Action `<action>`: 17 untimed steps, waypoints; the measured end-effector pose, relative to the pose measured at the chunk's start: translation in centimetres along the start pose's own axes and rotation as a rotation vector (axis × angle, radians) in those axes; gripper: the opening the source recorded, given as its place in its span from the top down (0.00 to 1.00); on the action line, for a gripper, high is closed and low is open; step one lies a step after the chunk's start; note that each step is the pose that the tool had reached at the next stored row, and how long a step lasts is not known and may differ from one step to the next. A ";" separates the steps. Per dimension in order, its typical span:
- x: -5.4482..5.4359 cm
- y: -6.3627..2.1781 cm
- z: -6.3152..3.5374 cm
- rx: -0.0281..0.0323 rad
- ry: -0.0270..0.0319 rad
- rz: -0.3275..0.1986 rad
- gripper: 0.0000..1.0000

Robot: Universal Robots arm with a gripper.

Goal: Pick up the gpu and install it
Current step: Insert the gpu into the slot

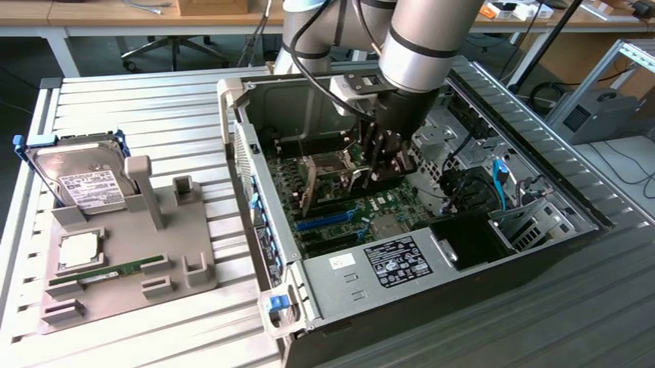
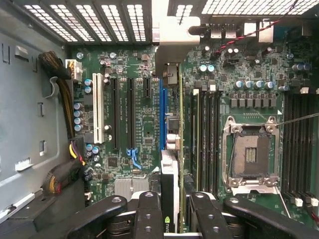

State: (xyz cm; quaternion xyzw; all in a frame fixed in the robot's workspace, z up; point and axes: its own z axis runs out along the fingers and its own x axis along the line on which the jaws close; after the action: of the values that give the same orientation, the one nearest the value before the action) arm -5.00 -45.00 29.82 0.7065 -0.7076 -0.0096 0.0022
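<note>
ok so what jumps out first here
The robot arm reaches down into the open computer case at centre, its tool clamped on the gpu, edge-on above the motherboard. On the exterior view's left, a hard drive stands in a grey holder.

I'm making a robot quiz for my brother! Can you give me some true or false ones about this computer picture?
1. The gripper is holding the gpu over the motherboard. True.
2. The hard drive is inside the computer case. False: it stands on the grey holder outside the case, on the exterior view's left.
3. The green RAM stick lies on the grey holder. True.
4. The computer case is closed up. False: its side is open, and you can see the motherboard inside.
</note>
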 end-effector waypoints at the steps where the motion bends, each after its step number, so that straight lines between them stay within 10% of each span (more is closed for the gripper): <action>1: 0.0 0.05 0.01 0.0000 -0.0001 0.000 0.73; 17: 0.0 1.38 1.65 0.0015 -0.0004 0.000 0.73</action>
State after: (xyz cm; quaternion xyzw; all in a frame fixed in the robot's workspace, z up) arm -6.41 -45.00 28.19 0.7065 -0.7076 -0.0092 0.0016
